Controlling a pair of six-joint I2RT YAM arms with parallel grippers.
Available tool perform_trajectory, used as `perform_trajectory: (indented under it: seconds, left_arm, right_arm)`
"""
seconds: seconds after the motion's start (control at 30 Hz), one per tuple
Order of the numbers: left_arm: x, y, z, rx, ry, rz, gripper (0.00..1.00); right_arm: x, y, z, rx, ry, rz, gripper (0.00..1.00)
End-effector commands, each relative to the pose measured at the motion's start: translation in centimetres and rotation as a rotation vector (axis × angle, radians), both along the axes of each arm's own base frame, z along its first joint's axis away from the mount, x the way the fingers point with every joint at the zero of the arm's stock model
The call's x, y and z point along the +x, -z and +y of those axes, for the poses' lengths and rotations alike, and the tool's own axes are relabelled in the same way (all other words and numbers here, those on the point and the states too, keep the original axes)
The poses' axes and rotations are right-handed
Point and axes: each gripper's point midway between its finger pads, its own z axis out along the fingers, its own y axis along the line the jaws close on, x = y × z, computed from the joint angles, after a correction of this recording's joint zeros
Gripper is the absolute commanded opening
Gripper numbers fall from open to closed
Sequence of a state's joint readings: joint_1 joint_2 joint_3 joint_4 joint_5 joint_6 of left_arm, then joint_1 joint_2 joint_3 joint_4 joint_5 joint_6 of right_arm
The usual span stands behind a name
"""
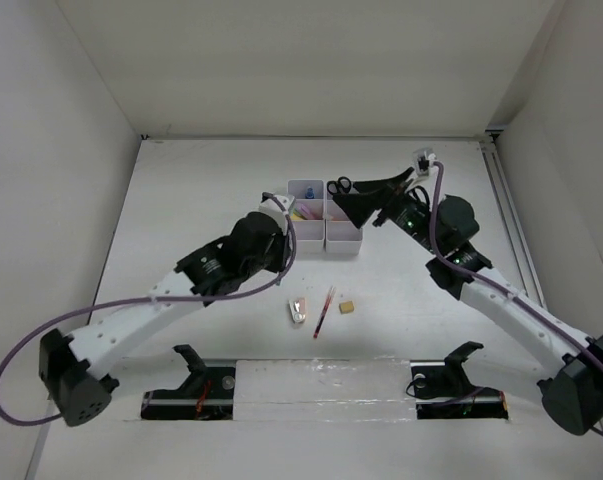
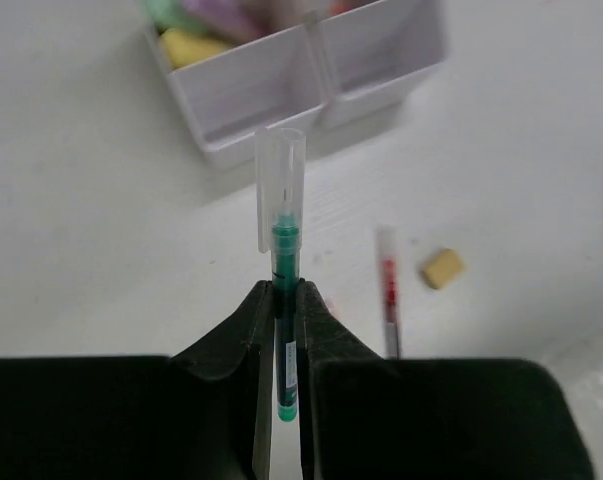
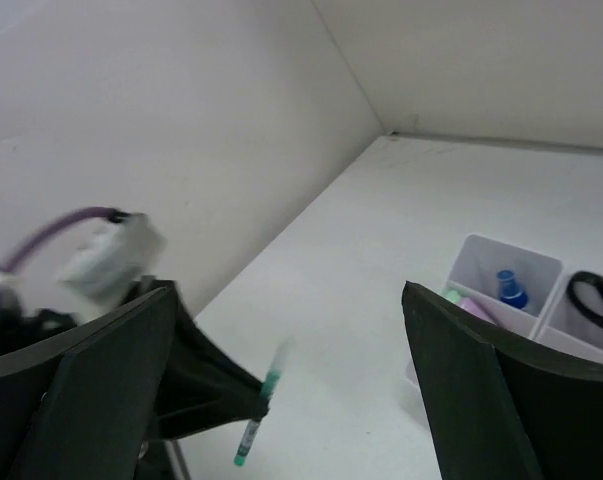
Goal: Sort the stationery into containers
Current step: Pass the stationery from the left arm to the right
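My left gripper [image 2: 285, 290] is shut on a green pen [image 2: 284, 240] with a clear cap, held above the table just short of the white organiser [image 2: 271, 90]. In the top view the left gripper [image 1: 281, 222] is at the organiser's [image 1: 343, 245] left side. My right gripper [image 1: 366, 200] is open and empty above the organiser's right side; its fingers [image 3: 481, 400] frame the green pen [image 3: 256, 415]. The organiser holds black scissors [image 1: 338, 185], a blue-capped tube [image 3: 509, 288] and yellow, pink and green items [image 2: 196, 45]. A red pen [image 1: 324, 312], tan eraser [image 1: 347, 307] and pink stapler [image 1: 298, 310] lie on the table.
White walls enclose the table on the left, back and right. Two black stands [image 1: 196, 372] [image 1: 451, 370] sit at the near edge by the arm bases. The red pen [image 2: 388, 290] and eraser [image 2: 442, 268] lie just right of my left gripper's fingers.
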State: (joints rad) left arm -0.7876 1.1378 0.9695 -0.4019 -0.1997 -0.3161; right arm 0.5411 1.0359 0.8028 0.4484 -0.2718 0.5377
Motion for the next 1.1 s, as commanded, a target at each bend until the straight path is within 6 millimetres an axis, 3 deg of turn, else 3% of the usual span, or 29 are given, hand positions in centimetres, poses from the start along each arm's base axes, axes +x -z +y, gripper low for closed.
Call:
perform_trajectory:
  seconds: [0.0,0.17,0.3,0.37,0.47,0.6,0.7,0.73,0.83,0.93,0.97,1.07]
  left_arm:
    - [-2.4,-4.9,-2.5,-0.104,0.183,-0.167,0.0]
    - [-4.0,-7.5,-2.4,-0.216,0.243,-0.24,0.0]
    - [-4.7,-9.2,-1.8,-0.258,0.256,-0.291,0.0]
    - [-4.6,-9.5,-1.5,-0.254,0.251,-0.306,0.0]
    - [-4.5,-9.5,-1.3,-0.25,0.24,-0.31,0.0]
    - [-4.7,-10.1,-1.1,-0.264,0.239,-0.325,0.0]
    - [-4.7,-10.0,-0.8,-0.263,0.231,-0.33,0.0]
    - [-4.8,-10.3,-0.6,-0.27,0.23,-0.338,0.0]
    - [-4.7,-10.8,-0.1,-0.275,0.206,-0.36,0.0]
    - [-4.6,-10.8,0.1,-0.272,0.198,-0.362,0.01]
    - [-4.6,-10.9,0.0,-0.279,0.194,-0.358,0.08]
    - [-4.8,-10.2,0.0,-0.27,0.205,-0.341,0.58]
  right_arm:
    - [-1.3,-1.6,2.8,0.128,-0.147,-0.007,1.0]
    - [-2.2,-1.4,7.3,0.146,-0.229,0.019,1.0]
    - [-3.1,-0.8,9.4,0.149,-0.26,0.036,0.98]
    - [-4.1,-1.6,10.1,0.164,-0.285,0.023,0.97]
    - [-4.5,-1.0,11.1,0.164,-0.29,0.039,0.95]
    - [-4.9,0.1,12.5,0.156,-0.309,0.056,0.8]
    - [-5.2,0.7,13.0,0.17,-0.343,0.079,0.54]
    - [-5.4,1.3,13.5,0.161,-0.353,0.09,0.4]
    - [-5.7,2.1,14.2,0.154,-0.373,0.11,0.36]
    - [-5.7,2.4,14.5,0.149,-0.385,0.11,0.12]
    - [-5.7,2.4,14.5,0.149,-0.385,0.11,0.0]
    - [-5.7,1.8,14.5,0.147,-0.38,0.077,0.0]
